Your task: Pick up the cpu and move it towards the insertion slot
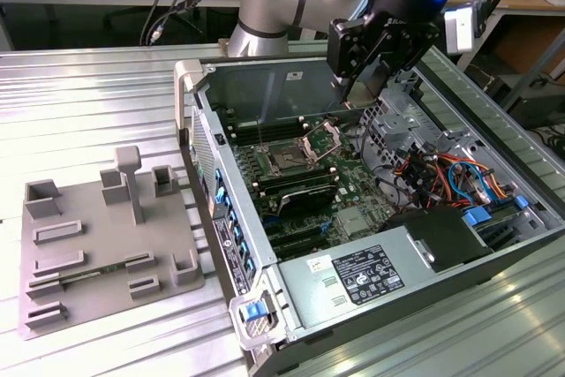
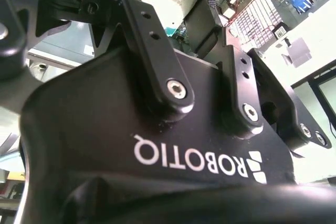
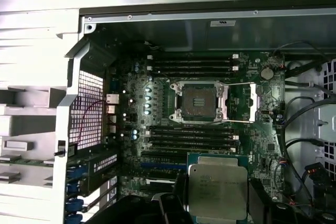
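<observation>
The cpu [image 3: 218,184], a flat square chip with a silvery top, sits between my dark fingers [image 3: 181,198] in the first wrist view. My gripper [image 3: 218,205] is shut on its two sides. The insertion slot [image 3: 198,100] lies beyond it on the motherboard, with a dark centre, a silver frame and its retention plate [image 3: 255,103] swung open. In the exterior view my gripper [image 1: 364,86] hangs over the open computer case, above and to the exterior view's right of the insertion slot [image 1: 287,161]. The second wrist view shows the gripper's black finger links [image 2: 157,51] from behind.
Long black memory slots [image 3: 191,66] flank the socket. The case holds a power supply [image 1: 371,275] at the front and coloured cables [image 1: 441,174] on the exterior view's right. A grey fixture plate [image 1: 88,271] with upright blocks lies outside the case on the exterior view's left.
</observation>
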